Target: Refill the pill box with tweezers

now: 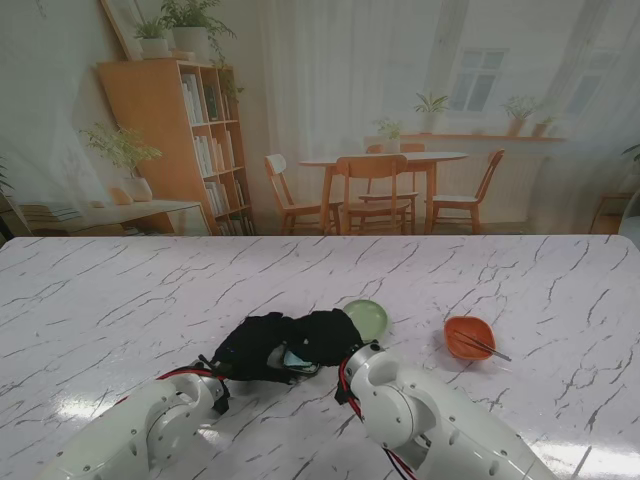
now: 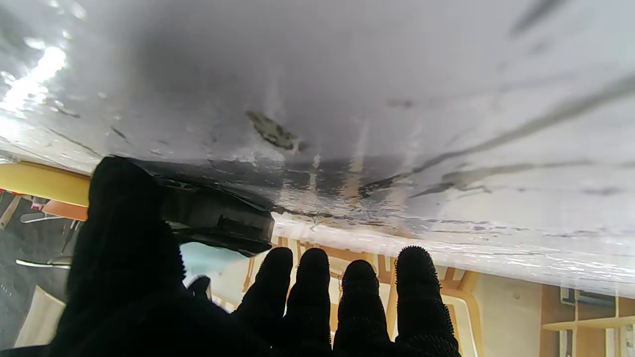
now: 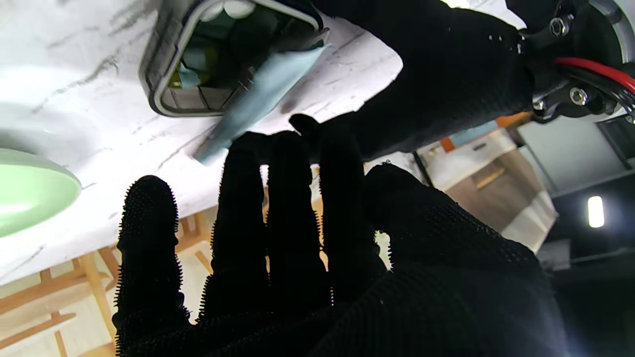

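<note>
The grey pill box (image 1: 297,360) lies on the marble table between my two black-gloved hands. In the right wrist view the pill box (image 3: 171,59) stands open, with its pale blue lid (image 3: 258,94) swung out. My left hand (image 1: 255,345) rests its thumb (image 2: 124,223) against the box's dark edge (image 2: 218,220), with the other fingers stretched out flat and holding nothing. My right hand (image 1: 325,335) hovers with its fingers spread, fingertips (image 3: 248,148) close to the lid; whether they touch is unclear. The metal tweezers (image 1: 485,346) lie across an orange bowl (image 1: 455,330) to the right, apart from both hands.
A pale green plate (image 1: 368,318) sits just beyond my right hand, and the green plate (image 3: 30,193) also shows in the right wrist view. The table's far edge runs in front of a backdrop with shelves and chairs.
</note>
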Controlling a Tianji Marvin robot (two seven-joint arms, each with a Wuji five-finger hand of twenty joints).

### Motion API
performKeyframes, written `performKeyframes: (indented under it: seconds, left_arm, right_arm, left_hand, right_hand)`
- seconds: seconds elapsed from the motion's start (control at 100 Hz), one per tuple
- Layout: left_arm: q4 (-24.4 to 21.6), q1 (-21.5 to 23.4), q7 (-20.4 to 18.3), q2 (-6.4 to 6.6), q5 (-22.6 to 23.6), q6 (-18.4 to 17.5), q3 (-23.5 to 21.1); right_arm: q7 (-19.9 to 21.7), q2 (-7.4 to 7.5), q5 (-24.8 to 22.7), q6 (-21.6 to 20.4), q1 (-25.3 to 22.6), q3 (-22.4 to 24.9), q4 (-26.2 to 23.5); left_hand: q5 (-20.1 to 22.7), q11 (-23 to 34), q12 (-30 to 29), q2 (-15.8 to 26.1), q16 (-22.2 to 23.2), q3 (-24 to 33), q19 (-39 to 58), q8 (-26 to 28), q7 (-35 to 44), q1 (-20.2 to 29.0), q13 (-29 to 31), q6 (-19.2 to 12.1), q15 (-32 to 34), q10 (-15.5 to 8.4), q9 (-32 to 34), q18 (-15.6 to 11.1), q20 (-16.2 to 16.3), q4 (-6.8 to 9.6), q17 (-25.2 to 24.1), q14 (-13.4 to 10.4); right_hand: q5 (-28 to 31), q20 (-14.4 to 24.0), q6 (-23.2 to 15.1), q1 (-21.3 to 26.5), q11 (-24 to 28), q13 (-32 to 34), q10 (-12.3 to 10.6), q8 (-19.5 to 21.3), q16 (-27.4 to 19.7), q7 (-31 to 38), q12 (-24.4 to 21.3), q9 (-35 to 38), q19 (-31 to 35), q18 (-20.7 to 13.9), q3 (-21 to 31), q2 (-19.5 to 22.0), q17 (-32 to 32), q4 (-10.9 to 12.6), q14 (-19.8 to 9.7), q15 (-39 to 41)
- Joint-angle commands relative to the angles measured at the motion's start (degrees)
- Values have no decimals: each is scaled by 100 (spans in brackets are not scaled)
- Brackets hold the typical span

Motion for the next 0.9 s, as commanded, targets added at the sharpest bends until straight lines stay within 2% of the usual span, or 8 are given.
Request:
performKeyframes:
  seconds: [0.0,0.32,0.45,0.55,0.62,0.65,0.75,0.89]
  left_arm:
    - [111,111,-72,-24,17,-122,33]
    - [102,148,-4,-32,34,-72,-6]
    - [-74,285,0,-28,104,-5,-177]
    - [-407,527,-52,-10,258,78,-488]
    - [-719,753,-105,-3,371,153,-780]
    - [-847,848,-117,-2,425,193,-900]
    - [-1320,1195,-147,-3,618,339,-1335]
    - [-2004,1729,-137,-26,846,537,-1950]
  right_arm:
    - [108,44,26,8,-96,-12,-13]
    - [351,89,166,69,-123,-35,90]
    - [189,74,135,-6,-244,78,59]
    - [-56,82,-33,-92,-461,328,-127]
    - [-220,92,-148,-158,-662,576,-322]
    - [-268,101,-199,-185,-749,689,-415]
    - [-378,159,-474,-270,-1083,1105,-772]
    - [-411,277,-978,-479,-1690,1847,-1345]
  left_hand:
    - [22,33,80,-48,59,-30,159,126,20,90,6,-102,22,-111,117,-167,74,71,-57,-161]
    - [0,21,79,-1,61,-40,169,128,5,59,-1,-58,19,-66,99,-140,80,79,-77,-136]
    - [-23,-37,45,56,55,-66,148,33,-109,-50,-67,65,-10,80,7,-17,72,82,-130,-7]
    - [25,-73,17,164,48,-96,139,-71,-197,-195,-92,116,-40,142,-3,111,68,79,-165,84]
    - [65,-147,-31,233,38,-99,125,-217,-299,-284,-121,163,-94,210,-28,164,59,83,-200,126]
    - [69,-159,-38,268,36,-110,119,-244,-313,-331,-135,190,-107,231,-42,172,56,80,-210,137]
    - [74,-229,-87,320,20,-124,85,-329,-365,-410,-163,232,-157,285,-80,169,38,78,-246,176]
    - [119,-340,-211,350,-51,-129,-68,-548,-460,-514,-184,282,-312,356,-106,145,-44,82,-312,198]
  right_hand:
    - [164,-41,20,39,74,86,54,54,98,108,55,192,212,-896,82,160,25,-118,-30,144]
    - [147,-17,44,31,74,186,107,113,84,22,34,198,326,-784,11,219,117,-93,72,167]
    - [80,-61,21,12,29,180,73,119,-40,-58,-13,110,259,-715,-21,194,78,-101,52,-76]
    - [-119,-138,-33,-130,-100,87,2,81,-190,-199,-88,-86,106,-582,-88,144,-55,-137,13,-414]
    - [-363,-193,7,-348,-319,-118,29,77,-303,-503,-186,-371,-18,-518,-146,110,-186,-128,-3,-715]
    - [-403,-209,48,-444,-414,-210,31,292,-332,-843,-224,-493,-83,-500,-173,132,-253,-92,-22,-847]
    - [-647,-321,145,-769,-751,-596,70,711,-501,-1830,-379,-957,-417,-416,-309,255,-529,226,-64,-1251]
    - [-1464,-545,426,-1147,-1283,-1416,111,743,-798,-2549,-695,-1851,-899,-415,-413,29,-968,181,-145,-1816]
